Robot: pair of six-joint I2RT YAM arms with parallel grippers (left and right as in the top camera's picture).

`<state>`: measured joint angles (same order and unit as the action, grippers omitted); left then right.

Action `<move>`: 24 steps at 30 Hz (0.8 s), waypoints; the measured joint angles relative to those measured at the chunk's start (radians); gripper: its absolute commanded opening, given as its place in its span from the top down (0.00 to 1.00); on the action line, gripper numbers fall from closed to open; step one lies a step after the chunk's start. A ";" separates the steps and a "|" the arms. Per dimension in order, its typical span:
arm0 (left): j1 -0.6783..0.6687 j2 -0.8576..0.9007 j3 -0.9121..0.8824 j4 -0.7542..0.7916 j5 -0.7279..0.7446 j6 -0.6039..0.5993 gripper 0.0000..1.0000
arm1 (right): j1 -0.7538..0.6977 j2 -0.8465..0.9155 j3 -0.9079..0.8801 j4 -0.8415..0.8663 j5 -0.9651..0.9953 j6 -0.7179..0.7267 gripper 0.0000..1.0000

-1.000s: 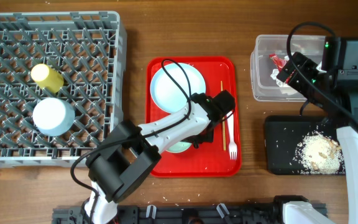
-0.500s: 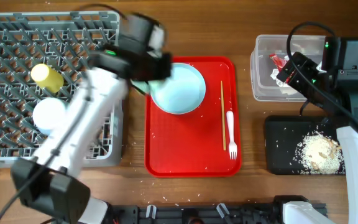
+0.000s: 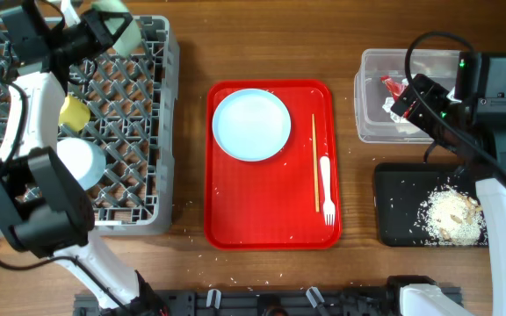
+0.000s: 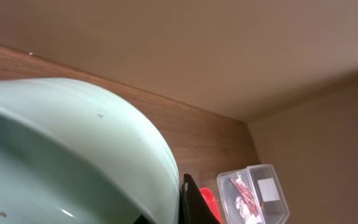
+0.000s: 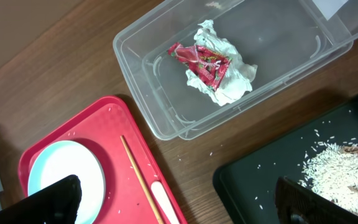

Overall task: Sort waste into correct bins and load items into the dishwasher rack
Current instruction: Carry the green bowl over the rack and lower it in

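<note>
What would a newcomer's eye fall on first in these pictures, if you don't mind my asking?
The bright red serving tray at centre, carrying a round pale blue plate, draws the eye first. Next is the left gripper holding a pale green bowl over the far edge of the grey dishwasher rack at left.

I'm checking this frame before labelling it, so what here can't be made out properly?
- pale green bowl: cut off by the overhead's top edge; it fills the lower left of the left wrist view, hiding the dishwasher rack.
- yellow cup: overhead, partly under the left arm.
- napkin: overhead, mostly covered by the right gripper.
</note>
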<state>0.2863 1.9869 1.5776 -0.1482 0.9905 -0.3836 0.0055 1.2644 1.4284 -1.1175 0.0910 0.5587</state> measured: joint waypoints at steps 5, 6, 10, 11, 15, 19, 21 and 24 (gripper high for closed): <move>0.010 0.096 0.000 0.025 0.011 -0.027 0.96 | 0.000 0.000 0.000 0.000 0.000 0.000 0.00; 0.013 0.106 0.000 0.025 0.015 -0.028 0.96 | 0.000 0.000 0.000 0.000 0.000 0.000 0.00; 0.054 0.110 0.000 0.001 0.056 -0.033 0.96 | 0.000 0.000 0.000 0.000 0.000 0.000 0.00; 0.066 0.110 0.000 -0.006 0.071 -0.034 0.94 | 0.000 0.000 0.000 0.000 0.000 0.000 0.00; 0.121 0.110 0.000 -0.028 0.062 -0.041 0.38 | 0.000 0.000 0.000 0.000 0.000 0.000 0.00; 0.179 0.110 0.000 -0.030 0.035 -0.045 0.33 | 0.000 0.000 0.000 0.000 0.000 0.000 0.00; 0.177 0.110 0.000 -0.030 0.031 -0.045 0.32 | 0.000 0.000 0.000 0.000 0.000 0.000 0.00; 0.174 0.110 0.000 -0.047 0.028 -0.045 0.23 | 0.000 0.000 0.000 0.000 0.000 0.000 0.00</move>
<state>0.4603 2.0972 1.5776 -0.1955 1.0187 -0.4290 0.0055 1.2644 1.4284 -1.1179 0.0910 0.5587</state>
